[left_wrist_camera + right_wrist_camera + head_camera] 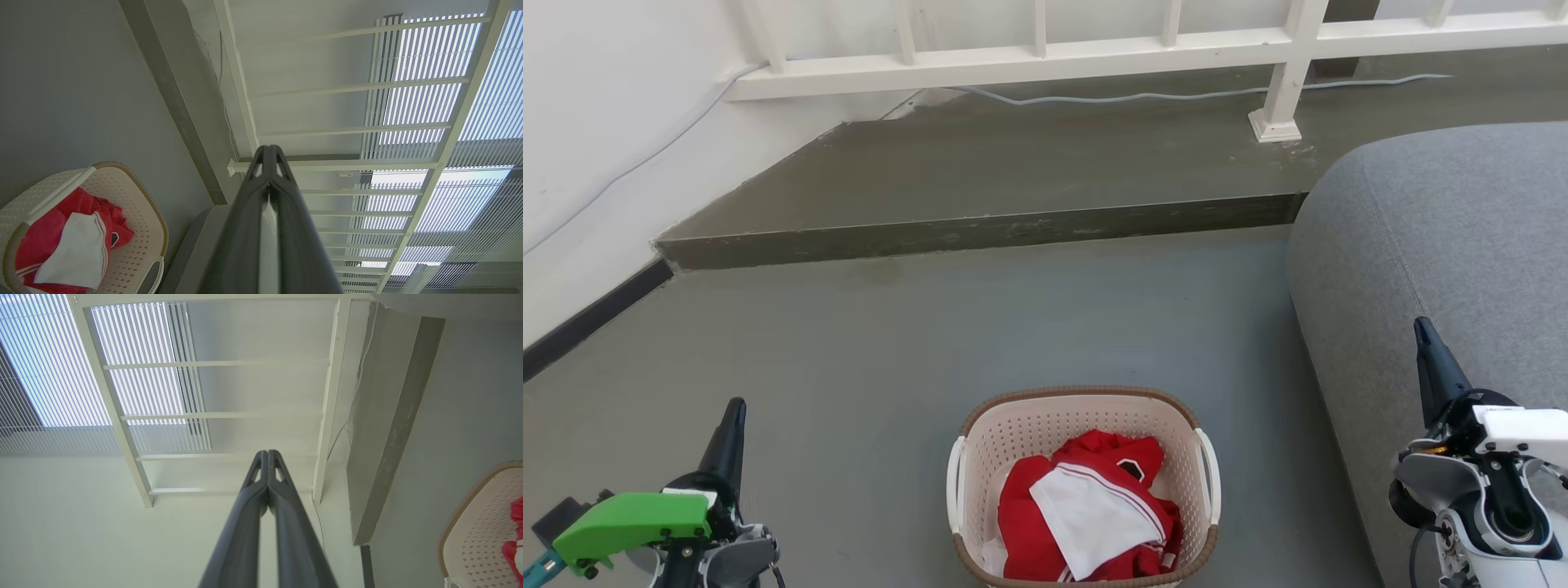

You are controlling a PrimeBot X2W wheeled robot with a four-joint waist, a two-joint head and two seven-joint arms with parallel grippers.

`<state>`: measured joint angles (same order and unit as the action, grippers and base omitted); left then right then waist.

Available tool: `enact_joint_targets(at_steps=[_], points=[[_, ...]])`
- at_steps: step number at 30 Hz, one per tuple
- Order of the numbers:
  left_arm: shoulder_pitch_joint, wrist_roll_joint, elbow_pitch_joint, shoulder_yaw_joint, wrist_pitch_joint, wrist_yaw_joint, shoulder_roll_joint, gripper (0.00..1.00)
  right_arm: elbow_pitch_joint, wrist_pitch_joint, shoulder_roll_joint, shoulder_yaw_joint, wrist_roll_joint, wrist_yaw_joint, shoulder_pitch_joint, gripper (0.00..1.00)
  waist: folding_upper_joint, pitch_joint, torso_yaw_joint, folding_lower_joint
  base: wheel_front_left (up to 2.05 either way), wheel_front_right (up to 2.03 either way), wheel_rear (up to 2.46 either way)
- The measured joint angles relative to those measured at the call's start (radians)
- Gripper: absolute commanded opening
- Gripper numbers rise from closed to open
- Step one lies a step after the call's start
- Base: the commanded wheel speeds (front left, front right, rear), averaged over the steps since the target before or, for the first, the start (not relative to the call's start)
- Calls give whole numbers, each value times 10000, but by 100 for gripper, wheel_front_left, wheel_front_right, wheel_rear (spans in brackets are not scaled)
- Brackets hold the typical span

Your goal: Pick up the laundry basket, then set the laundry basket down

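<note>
Both left gripper point(736, 406) and right gripper point(1422, 327) are hovering pressed together, flanking the cream perforated plastic laundry basket point(1029, 431)

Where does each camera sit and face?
Head view: on the head, facing forward and down at the floor and laundry basket; left pincer lower left, right pincer lower right.
Left wrist view: on the left wrist, along its shut fingers toward the white railing.
Right wrist view: on the right wrist, along its shut fingers toward the railing.
Shared: all three show the laundry basket and railing.
</note>
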<state>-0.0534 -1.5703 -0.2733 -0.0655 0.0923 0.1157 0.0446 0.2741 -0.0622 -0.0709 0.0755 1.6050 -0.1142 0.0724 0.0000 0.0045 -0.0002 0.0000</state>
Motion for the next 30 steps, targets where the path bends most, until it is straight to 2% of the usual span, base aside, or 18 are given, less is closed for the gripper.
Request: enact_joint_targets(at_steps=[3, 30], points=[[-76, -370, -17, -35, 96, 77, -2, 0, 10, -88, 8, 107, 345, -2, 0, 0, 0, -18, 3, 0, 0, 0, 0], [-78, -370, -25, -46, 96, 77, -6, 0, 63, -90, 12, 125, 345, -4, 0, 0, 0, -18, 2, 0, 0, 0, 0]])
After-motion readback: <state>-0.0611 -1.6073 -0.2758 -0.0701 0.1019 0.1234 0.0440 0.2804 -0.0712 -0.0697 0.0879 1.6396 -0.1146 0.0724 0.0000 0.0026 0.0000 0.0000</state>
